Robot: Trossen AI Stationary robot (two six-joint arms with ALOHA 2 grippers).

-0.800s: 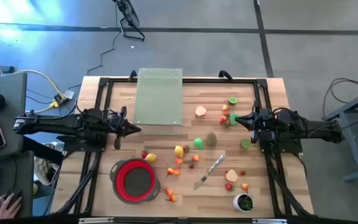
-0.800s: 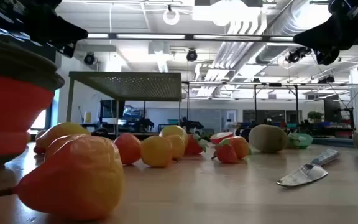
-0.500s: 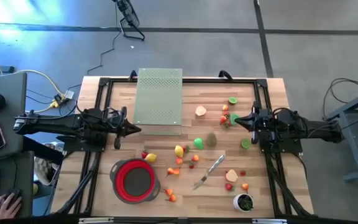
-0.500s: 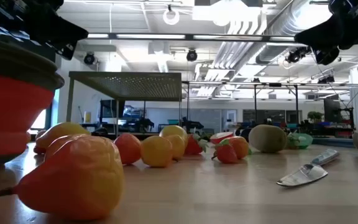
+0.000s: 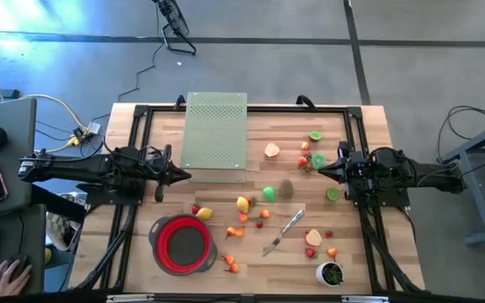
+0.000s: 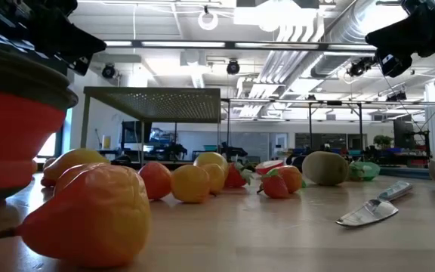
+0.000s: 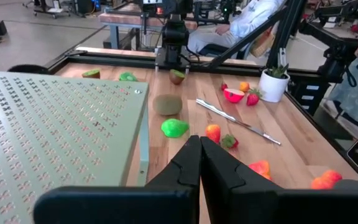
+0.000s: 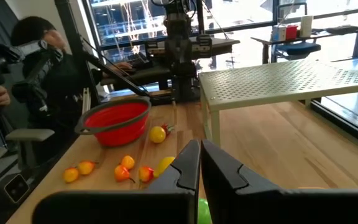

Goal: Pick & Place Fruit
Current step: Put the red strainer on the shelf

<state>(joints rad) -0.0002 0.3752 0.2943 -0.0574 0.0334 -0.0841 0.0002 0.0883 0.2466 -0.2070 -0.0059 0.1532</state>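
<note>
Cut off, hidden, or too small to tell
In the low view the red bowl [image 6: 10,128] is cropped at the left edge and both arms run off the top; in the right wrist view the gripper's fingers [image 8: 185,168] hide most of a green fruit [image 8: 204,211]

Robotics lab: exposed ceiling ducts [image 6: 308,45], concrete floor [image 5: 251,76], cables [image 5: 49,105], framed wooden worktop [image 5: 251,252], seated person [image 8: 48,68].
</note>
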